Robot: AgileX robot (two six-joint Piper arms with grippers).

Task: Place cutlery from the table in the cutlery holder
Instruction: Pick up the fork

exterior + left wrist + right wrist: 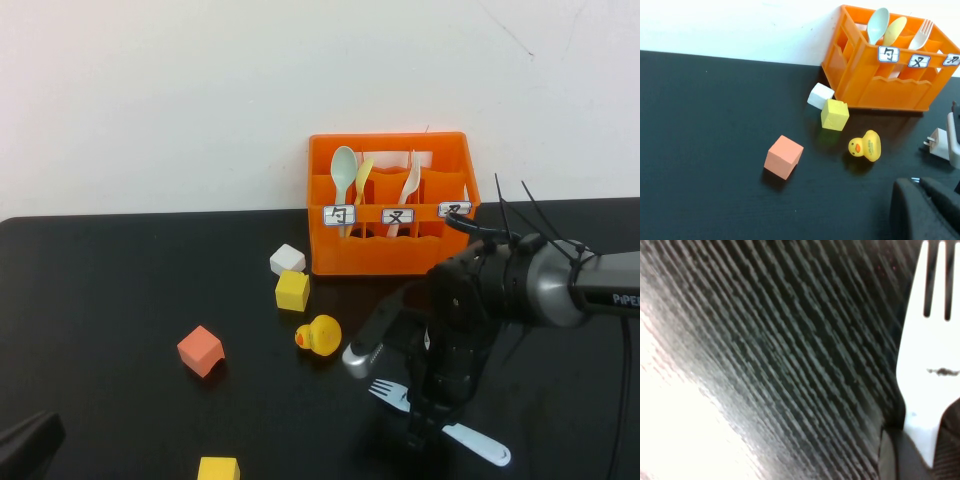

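The right gripper (425, 425) is down on the black counter (120, 290), fingers clamped on the blue fork (392, 393) lying flat near the front edge. A straight lift before swinging to the orange holder (390, 255), where the green spoon (344, 172) already stands, should clear the nearby duck (320, 335). The left gripper (28, 445) sits parked at the near left corner; its fingers are closed on nothing.
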